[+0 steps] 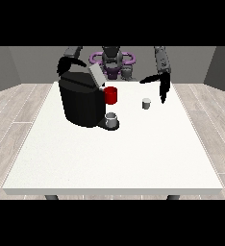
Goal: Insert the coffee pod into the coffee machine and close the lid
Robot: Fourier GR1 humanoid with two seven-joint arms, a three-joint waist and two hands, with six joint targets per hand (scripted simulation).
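One coffee machine [81, 102], lid [97, 75] raised and pod holder red, stands on the white surface [114, 158] with one grey cup [112, 118] beside it. One coffee pod [146, 103] sits alone. The hand at the view's right [161, 85] hangs near it, fingers straight and apart; the other hand's [66, 63] fingers cannot be told.

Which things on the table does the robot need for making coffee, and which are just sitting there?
Needed:
- coffee machine, lid up
- coffee pod, small and pale, near the hand at the view's right
- the machine's red pod holder, where the pod goes

Just sitting:
- grey cup on the machine's tray
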